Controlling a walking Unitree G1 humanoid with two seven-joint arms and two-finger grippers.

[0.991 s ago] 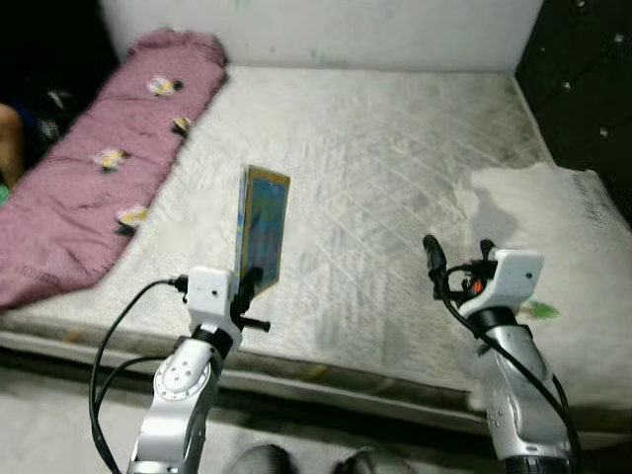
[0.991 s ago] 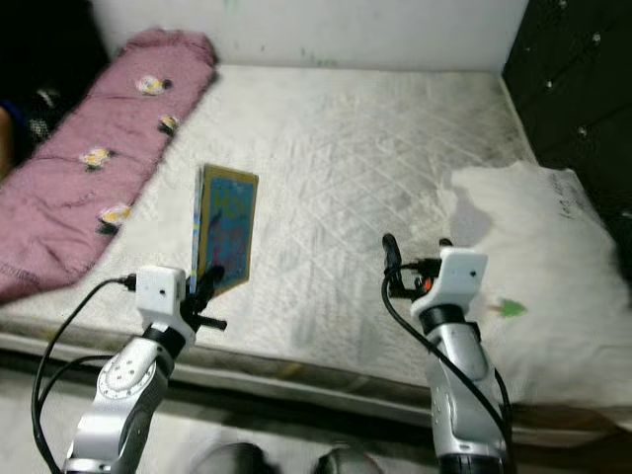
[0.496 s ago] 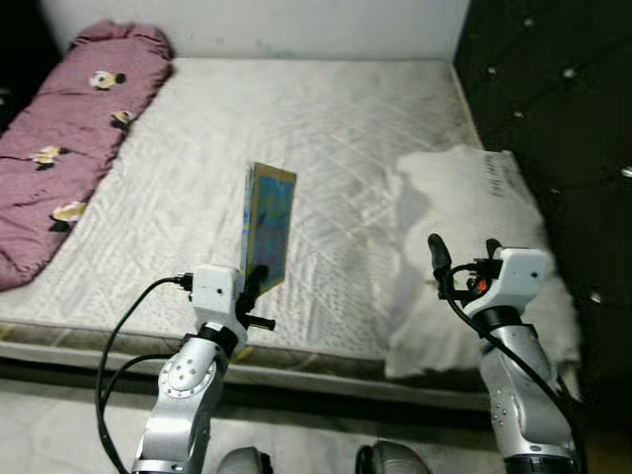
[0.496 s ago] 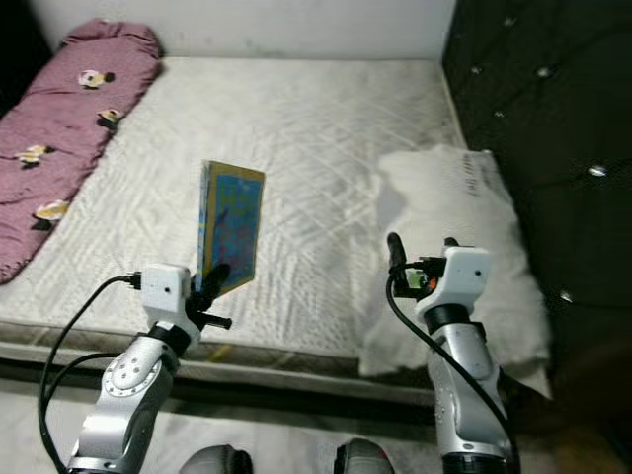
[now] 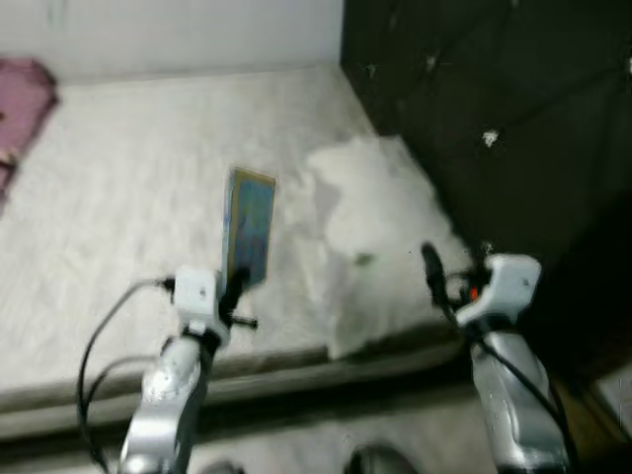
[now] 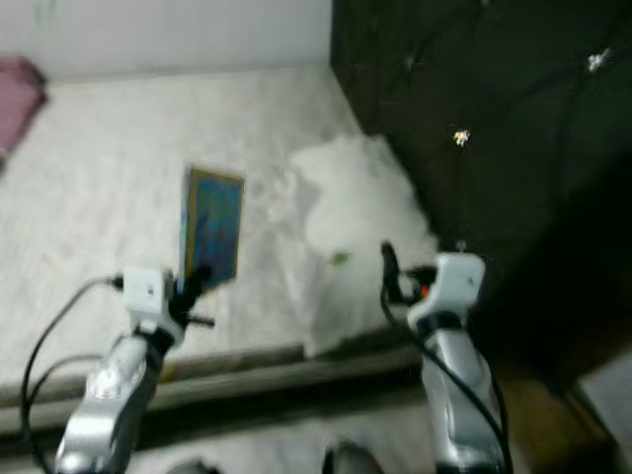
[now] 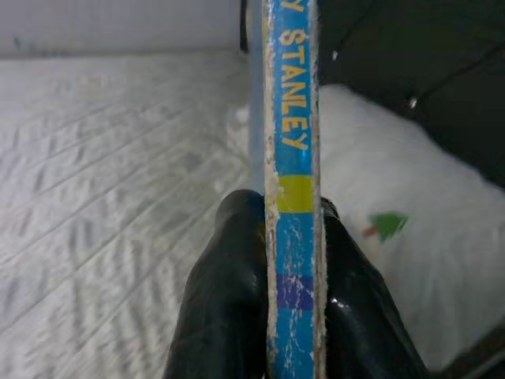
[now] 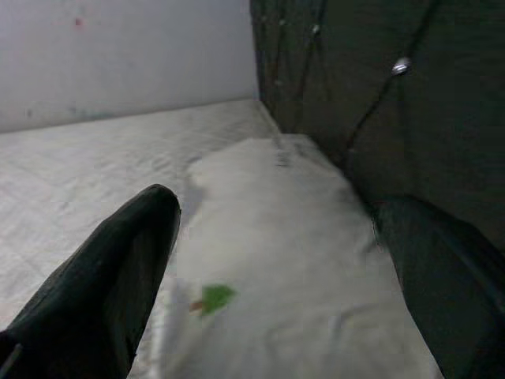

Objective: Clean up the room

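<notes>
My left gripper (image 5: 235, 286) is shut on the lower end of a thin blue book (image 5: 249, 238), held upright on edge above the front of the bed. In the left wrist view the book's spine (image 7: 290, 150) reads "STANLEY" in yellow letters, with both black fingers (image 7: 229, 308) pressed against its sides. My right gripper (image 5: 456, 269) is raised over the bed's right front corner, open and empty. Its fingers (image 8: 110, 284) frame a white pillow (image 8: 284, 260) with a small green mark.
The white quilted mattress (image 5: 109, 197) spreads ahead, with the white pillow (image 5: 380, 232) lying at its right end. A dark tufted headboard (image 5: 494, 109) rises to the right. A bit of pink blanket (image 5: 20, 89) is at the far left. The picture is blurred.
The camera has swung right: the bed and pink blanket slid left and more of the dark headboard came into view. Both grippers moved with the camera, the left still holding the book.
</notes>
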